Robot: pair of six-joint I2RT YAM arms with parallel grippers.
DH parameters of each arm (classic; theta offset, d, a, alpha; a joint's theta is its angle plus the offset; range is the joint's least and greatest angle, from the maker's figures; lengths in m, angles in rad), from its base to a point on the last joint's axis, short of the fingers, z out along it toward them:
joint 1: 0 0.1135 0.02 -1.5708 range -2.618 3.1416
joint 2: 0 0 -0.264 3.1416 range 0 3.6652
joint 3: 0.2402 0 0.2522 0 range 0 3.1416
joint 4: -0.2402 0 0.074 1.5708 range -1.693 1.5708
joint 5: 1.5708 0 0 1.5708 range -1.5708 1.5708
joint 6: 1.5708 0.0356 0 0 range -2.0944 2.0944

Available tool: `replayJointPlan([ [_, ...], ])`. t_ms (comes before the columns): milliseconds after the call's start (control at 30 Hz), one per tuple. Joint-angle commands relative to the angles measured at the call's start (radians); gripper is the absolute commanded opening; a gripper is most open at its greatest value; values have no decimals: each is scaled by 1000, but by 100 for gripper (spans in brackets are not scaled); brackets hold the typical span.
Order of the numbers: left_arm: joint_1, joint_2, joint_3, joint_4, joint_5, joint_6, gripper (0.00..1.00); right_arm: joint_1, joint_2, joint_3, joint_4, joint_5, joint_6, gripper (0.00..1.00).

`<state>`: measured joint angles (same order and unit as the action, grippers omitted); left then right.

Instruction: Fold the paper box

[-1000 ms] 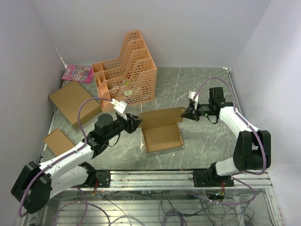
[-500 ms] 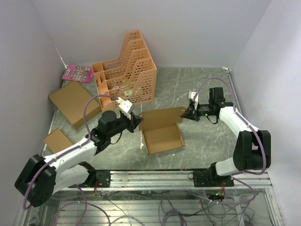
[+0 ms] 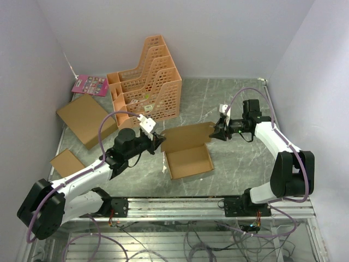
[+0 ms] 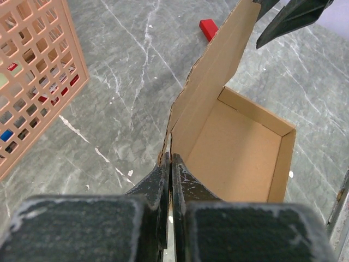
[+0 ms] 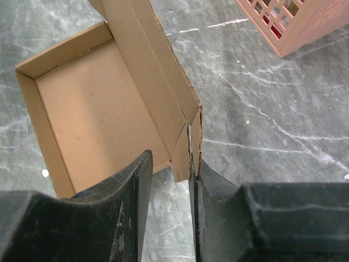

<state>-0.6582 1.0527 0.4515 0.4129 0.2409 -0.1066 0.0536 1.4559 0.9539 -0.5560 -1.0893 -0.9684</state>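
Looking from above, the plain brown cardboard paper box point(image 3: 188, 158) is found centred on the grey marbled table point(image 3: 234, 164), its lid raised at 12 o'clock. The left gripper point(image 3: 158, 141) has been brought to the lid's 9 o'clock end. In the left wrist view, that end is seen clamped tight. In the right wrist view, the right gripper point(image 5: 170, 161) has been loosened and the corner tab stands free between its parted fingers. The lid's control is judged to have been handed over.

Matt brown cardboard paper box point(image 3: 188, 159) with fibrous cut edges; smooth grey marble-look tabletop point(image 3: 234, 164); perforated orange plastic file rack point(image 3: 150, 82).
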Motion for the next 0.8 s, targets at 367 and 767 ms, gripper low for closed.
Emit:
replayJointPlan([
  [367,0,-4,62,-32,20,74,7,-11,-20,55,-52,-43,12,13],
  [767,-1,-6,75,29,-81,-10,7,7,-106,-20,224,35,322,0],
])
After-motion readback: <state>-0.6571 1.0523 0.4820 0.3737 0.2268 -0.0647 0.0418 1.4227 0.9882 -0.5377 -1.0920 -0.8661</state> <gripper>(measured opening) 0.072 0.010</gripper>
